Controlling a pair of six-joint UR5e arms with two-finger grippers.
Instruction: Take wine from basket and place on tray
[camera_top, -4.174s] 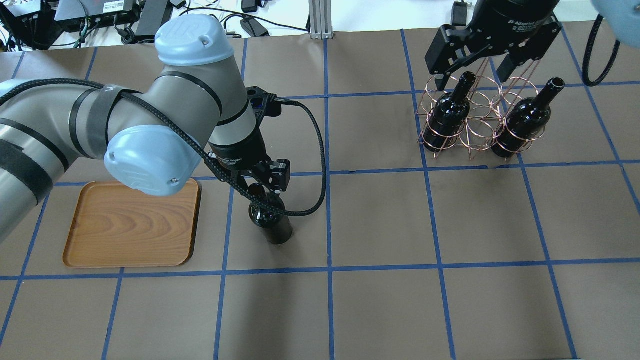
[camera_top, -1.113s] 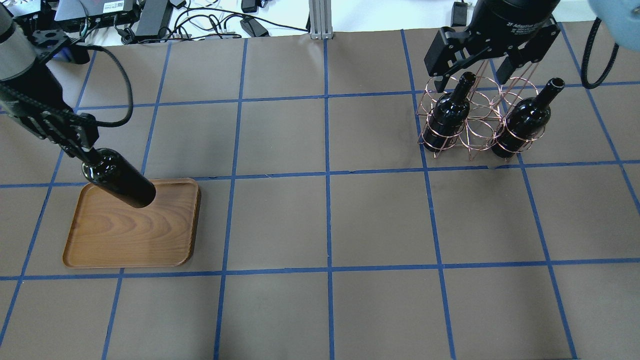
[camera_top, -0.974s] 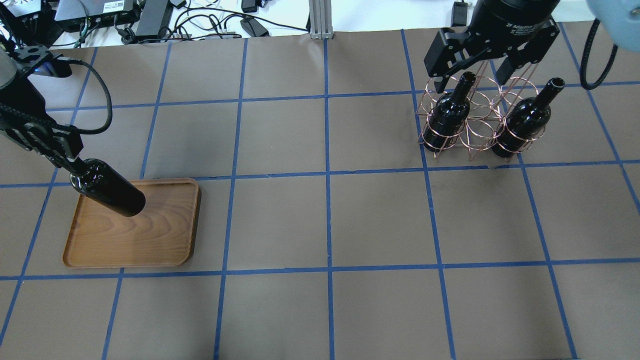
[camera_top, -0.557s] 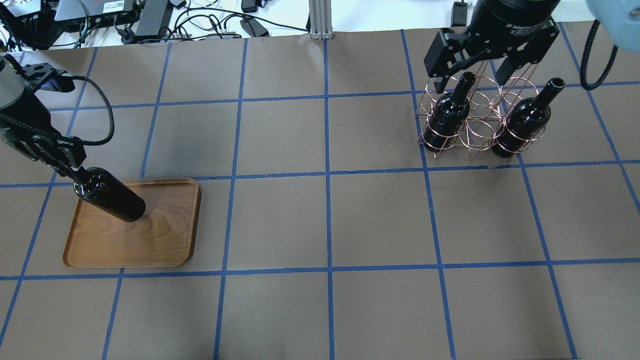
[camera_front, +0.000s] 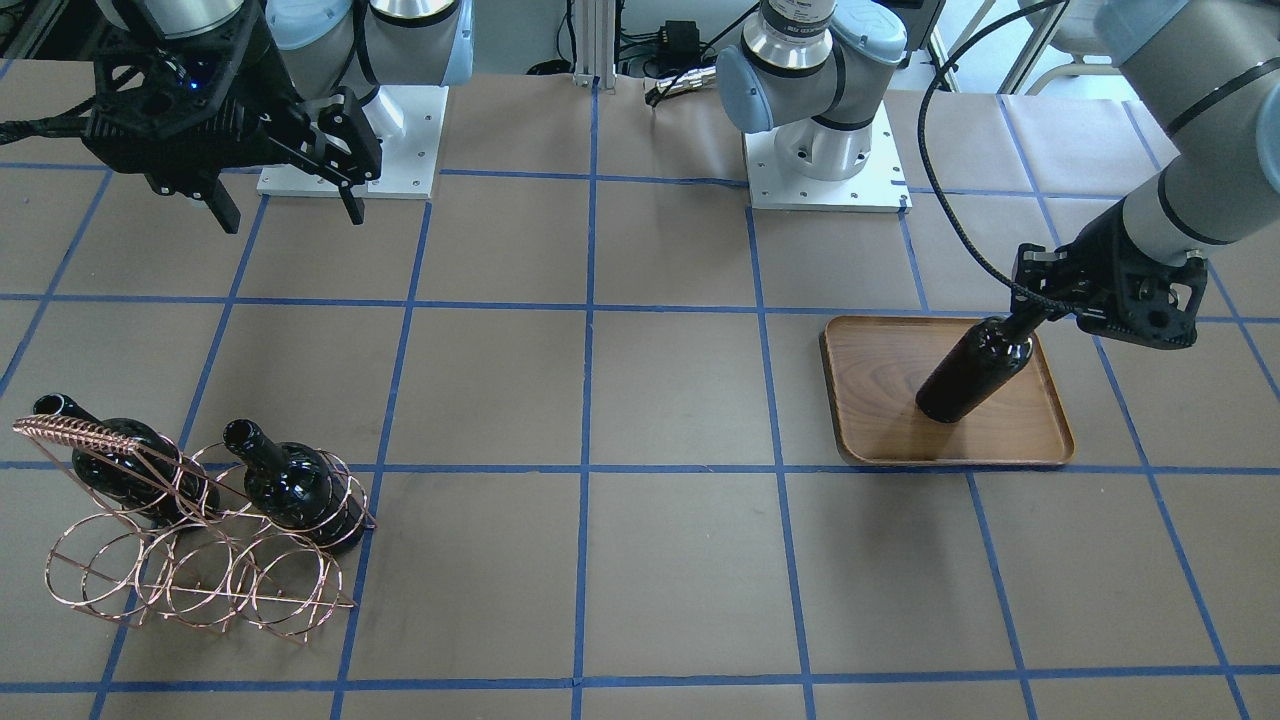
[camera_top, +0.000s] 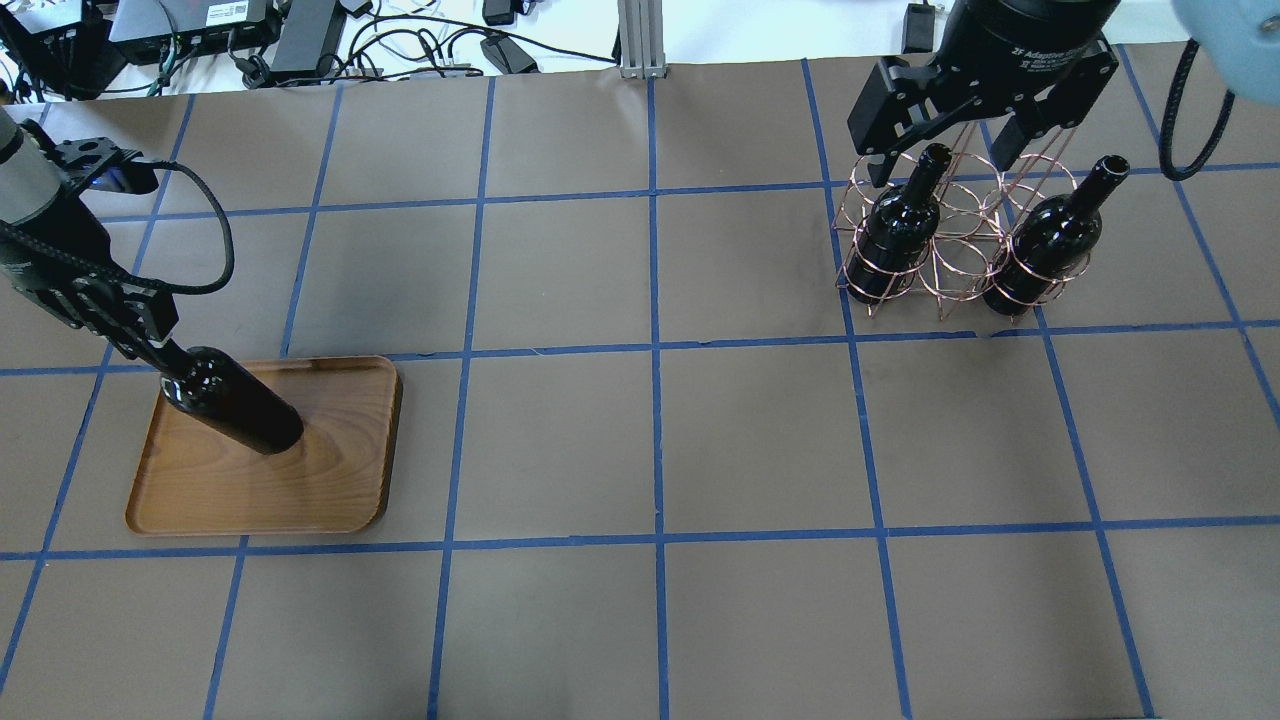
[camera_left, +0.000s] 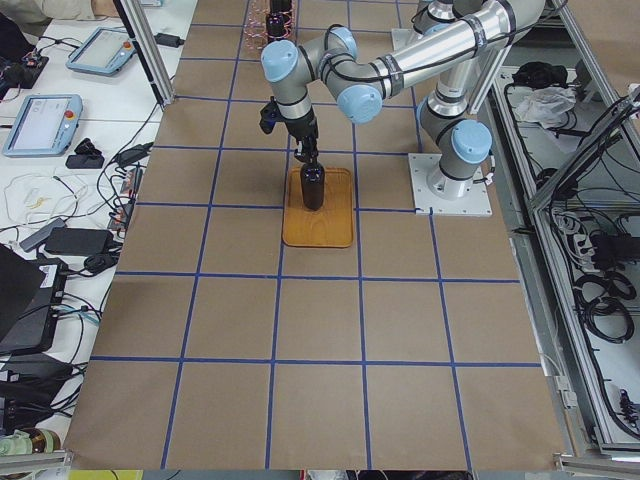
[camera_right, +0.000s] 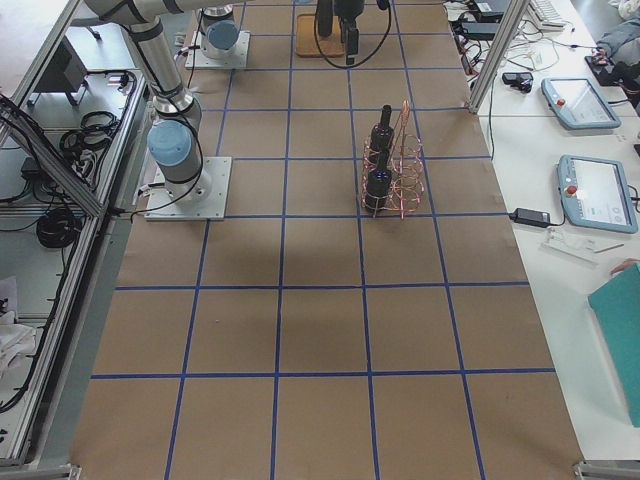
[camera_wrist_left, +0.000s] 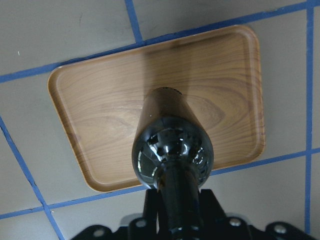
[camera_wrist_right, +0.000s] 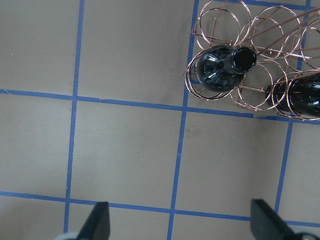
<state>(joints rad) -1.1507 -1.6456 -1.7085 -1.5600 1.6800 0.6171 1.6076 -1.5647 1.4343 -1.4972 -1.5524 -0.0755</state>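
Left gripper (camera_top: 158, 348) is opening around the neck of the wine (camera_top: 238, 408), which rests below it with its base at the tray (camera_top: 330, 490). Right gripper (camera_front: 290, 212) hovers with fingers spread; the basket (camera_front: 190, 585), holding 2 bottles (camera_front: 295, 490), sits below and off to its side.

Left arm (camera_front: 1200, 60) is stretched out from its base over the bench (camera_top: 650, 450), forearm sloping down to the wrist. The left hand (camera_top: 155, 345) points downward, its fingers opening around the neck of the wine (camera_top: 240, 410). Right arm (camera_right: 172, 145) is raised on the robot's right side, and the right hand (camera_top: 945, 160) hangs well above the bench, aimed straight down, its two fingers spread wide.
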